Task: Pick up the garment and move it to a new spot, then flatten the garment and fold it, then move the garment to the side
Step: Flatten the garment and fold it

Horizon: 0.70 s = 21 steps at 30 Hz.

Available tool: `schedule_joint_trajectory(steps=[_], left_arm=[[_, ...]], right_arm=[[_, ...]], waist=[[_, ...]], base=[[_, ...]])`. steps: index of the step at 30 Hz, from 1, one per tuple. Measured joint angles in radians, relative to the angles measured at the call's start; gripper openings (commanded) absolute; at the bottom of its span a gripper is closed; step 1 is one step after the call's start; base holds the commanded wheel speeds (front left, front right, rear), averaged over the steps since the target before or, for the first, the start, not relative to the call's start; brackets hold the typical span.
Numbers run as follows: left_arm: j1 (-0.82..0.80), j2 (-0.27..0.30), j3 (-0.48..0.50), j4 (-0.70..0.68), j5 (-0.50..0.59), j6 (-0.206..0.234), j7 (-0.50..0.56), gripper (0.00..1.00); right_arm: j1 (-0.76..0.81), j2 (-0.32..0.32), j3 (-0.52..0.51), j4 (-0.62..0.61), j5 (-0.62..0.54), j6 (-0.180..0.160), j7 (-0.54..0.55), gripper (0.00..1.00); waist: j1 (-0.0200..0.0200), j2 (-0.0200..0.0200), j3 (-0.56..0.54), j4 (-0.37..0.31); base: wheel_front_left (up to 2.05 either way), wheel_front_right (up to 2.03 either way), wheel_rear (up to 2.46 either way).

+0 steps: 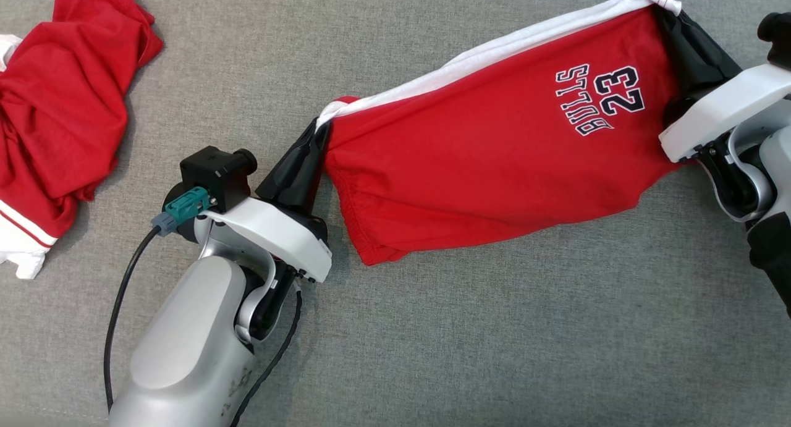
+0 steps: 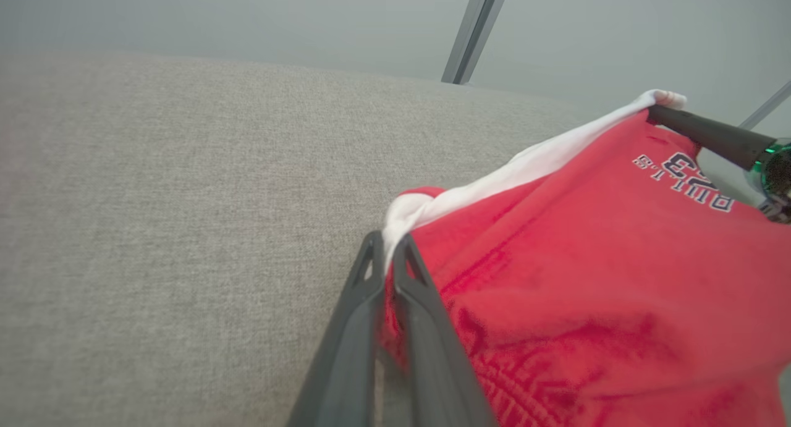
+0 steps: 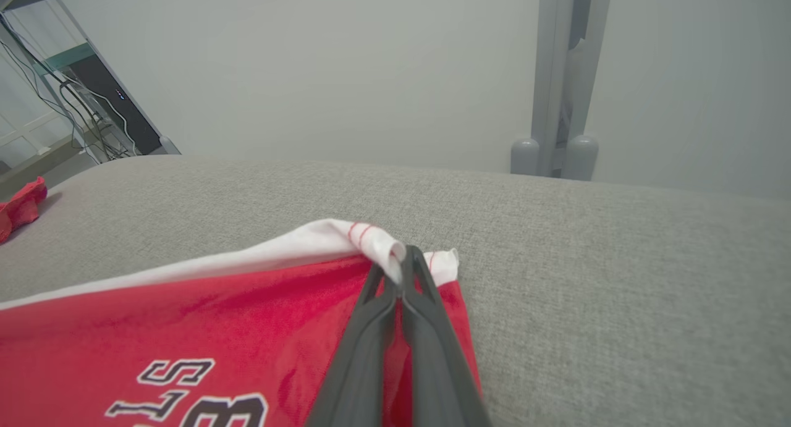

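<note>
red Bulls shorts (image 1: 482,161): being held taut
left hand (image 1: 320,129): being clamped on waistband (image 1: 525,34) end
right hand (image 1: 662,14): being clamped on other end

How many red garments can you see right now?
2. The held garment is stretched between the left pincer and right pincer, both shut on its white-trimmed edge. The crumpled garment lies at the head view's left edge, partly cut off; others may lie out of frame.

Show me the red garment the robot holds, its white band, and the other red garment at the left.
held red garment (image 1: 482,167), head view, middle of the red cloth.
white band (image 1: 525,38), head view, midway along the upper edge.
crumpled red garment (image 1: 55,105), head view, its red middle.
</note>
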Motion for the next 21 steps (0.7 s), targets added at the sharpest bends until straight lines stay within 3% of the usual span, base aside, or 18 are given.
schedule_joint_trajectory(steps=[1, 2, 3, 4, 5, 13, 21], left_arm=[[0.000, -0.002, -0.001, 0.005, -0.001, -0.001, -0.001, 0.00], [-0.002, -0.003, -0.003, 0.010, -0.002, -0.003, -0.004, 0.32], [-0.004, -0.003, -0.004, 0.014, -0.002, -0.004, -0.011, 0.53], [-0.005, -0.004, -0.006, 0.020, -0.002, -0.005, -0.013, 0.94], [-0.005, -0.005, -0.007, 0.024, -0.002, -0.006, -0.016, 1.00], [0.015, 0.006, 0.005, 0.022, 0.024, 0.038, -0.096, 1.00], [0.084, 0.009, 0.078, -0.055, 0.031, 0.099, -0.159, 1.00]], right_arm=[[-0.009, 0.001, 0.012, 0.011, 0.010, 0.000, -0.005, 0.00], [-0.017, 0.004, 0.022, 0.025, 0.016, 0.000, -0.010, 0.13], [-0.023, 0.006, 0.035, 0.037, 0.024, 0.000, -0.015, 0.36], [-0.027, 0.008, 0.048, 0.048, 0.032, 0.000, -0.018, 1.00], [-0.030, 0.011, 0.057, 0.057, 0.036, 0.000, -0.024, 1.00], [-0.023, 0.024, 0.035, 0.076, 0.017, 0.000, -0.060, 1.00], [0.150, 0.088, -0.239, -0.067, -0.247, 0.000, -0.063, 1.00]], waist=[[0.0000, 0.0000, -0.001, 0.000], [0.0000, 0.0000, -0.003, -0.001], [0.0000, 0.0000, -0.005, -0.001], [0.0000, 0.0000, -0.008, -0.002], [0.0000, 0.0000, -0.011, -0.003], [0.0000, 0.0000, -0.044, -0.025], [0.0000, 0.0000, -0.089, -0.067]], base=[[0.00, 0.00, 0.00], [0.00, 0.00, 0.00], [0.00, 0.00, 0.00], [0.00, 0.00, 0.00], [0.00, 0.00, 0.00], [0.00, 0.00, 0.00], [0.00, 0.00, 0.00]])
